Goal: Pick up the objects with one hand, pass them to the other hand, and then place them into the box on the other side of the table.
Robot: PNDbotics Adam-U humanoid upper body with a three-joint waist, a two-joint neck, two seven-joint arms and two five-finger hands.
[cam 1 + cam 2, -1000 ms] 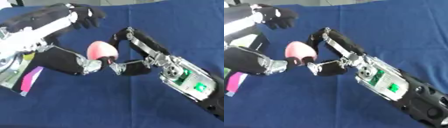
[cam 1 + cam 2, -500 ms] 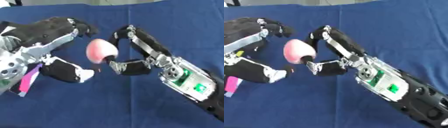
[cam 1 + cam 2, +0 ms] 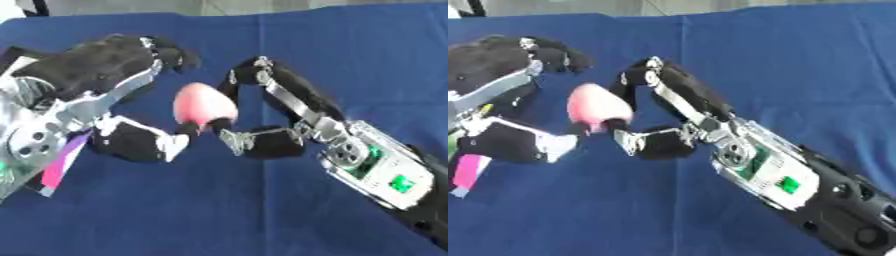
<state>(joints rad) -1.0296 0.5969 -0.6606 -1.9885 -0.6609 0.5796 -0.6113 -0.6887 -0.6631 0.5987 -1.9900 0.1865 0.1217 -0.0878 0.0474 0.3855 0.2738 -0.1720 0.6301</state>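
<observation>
Above the blue counter [image 3: 350, 60], left hand [image 3: 105, 75] is open beside the pink egg [image 3: 203, 104]; right hand [image 3: 262, 125] fingers still pinch it. Handover mid-transfer, release pending.

The left hand [image 3: 131, 100] stayed open beside the pink egg-shaped object [image 3: 203, 104], while the right hand [image 3: 262, 107] kept pinching it between them

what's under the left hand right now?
Under the left hand only the blue tablecloth and a magenta strip at its lower edge show. Whatever else lies beneath is covered. The pink object sits between both hands, beside the right hand.
</observation>
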